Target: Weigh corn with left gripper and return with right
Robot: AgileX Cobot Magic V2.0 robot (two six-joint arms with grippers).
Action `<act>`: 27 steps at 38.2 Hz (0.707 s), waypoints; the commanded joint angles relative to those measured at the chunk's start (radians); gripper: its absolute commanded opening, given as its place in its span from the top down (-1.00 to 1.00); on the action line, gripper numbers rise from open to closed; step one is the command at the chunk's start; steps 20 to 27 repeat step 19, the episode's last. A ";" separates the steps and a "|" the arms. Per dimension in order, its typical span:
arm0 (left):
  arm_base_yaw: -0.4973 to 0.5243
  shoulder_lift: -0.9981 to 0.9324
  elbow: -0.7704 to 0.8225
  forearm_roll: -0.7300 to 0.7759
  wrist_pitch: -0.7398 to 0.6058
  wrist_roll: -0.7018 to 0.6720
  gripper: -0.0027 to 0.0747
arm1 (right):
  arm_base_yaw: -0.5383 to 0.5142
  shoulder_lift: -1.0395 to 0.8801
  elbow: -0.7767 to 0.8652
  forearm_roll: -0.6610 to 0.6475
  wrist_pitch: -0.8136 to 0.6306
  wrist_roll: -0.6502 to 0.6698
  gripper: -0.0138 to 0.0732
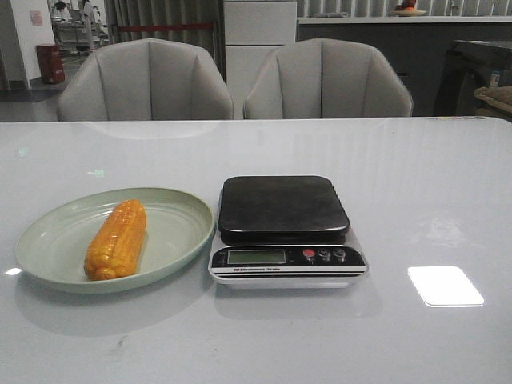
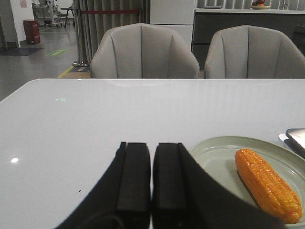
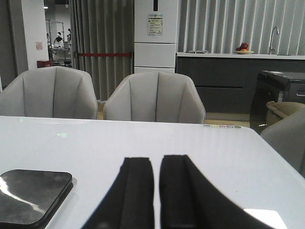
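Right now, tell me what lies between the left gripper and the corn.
Only the plate's near rim and bare table; the left wrist view shows the left gripper just outside the plate holding the corn.

Scale [image 2: 296, 138] cut off by frame edge

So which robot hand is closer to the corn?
The left gripper: the corn lies on its plate just beside the fingers. The right gripper sees only the scale, not the corn.

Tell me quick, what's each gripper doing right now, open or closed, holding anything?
Left gripper: closed, holding nothing; the corn lies on the plate beside it.
Right gripper: closed, holding nothing.
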 commanded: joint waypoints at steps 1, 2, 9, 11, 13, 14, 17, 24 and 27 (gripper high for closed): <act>0.002 -0.020 0.031 -0.010 -0.078 -0.011 0.61 | -0.005 -0.020 0.010 -0.001 -0.062 -0.009 0.21; 0.002 -0.020 0.031 -0.010 -0.078 -0.011 0.61 | -0.005 -0.020 0.010 -0.001 -0.055 -0.009 0.21; 0.002 -0.020 0.031 -0.010 -0.078 -0.011 0.61 | -0.005 -0.020 0.010 -0.001 0.019 -0.009 0.21; 0.002 -0.020 0.031 -0.010 -0.078 -0.011 0.61 | -0.005 -0.020 0.010 -0.001 0.023 -0.009 0.21; 0.002 -0.020 0.031 -0.010 -0.078 -0.011 0.61 | -0.005 -0.020 0.010 -0.001 0.023 -0.009 0.21; 0.002 -0.020 0.031 -0.010 -0.078 -0.011 0.61 | -0.005 -0.020 0.010 -0.001 0.023 -0.009 0.21; 0.002 -0.020 0.031 -0.010 -0.078 -0.011 0.61 | -0.005 -0.020 0.010 -0.001 0.023 -0.009 0.21; 0.002 -0.020 0.031 -0.010 -0.078 -0.011 0.61 | -0.005 -0.020 0.010 -0.001 0.023 -0.009 0.21; 0.002 -0.020 0.031 -0.010 -0.078 -0.011 0.61 | -0.005 -0.020 0.010 -0.001 0.023 -0.009 0.21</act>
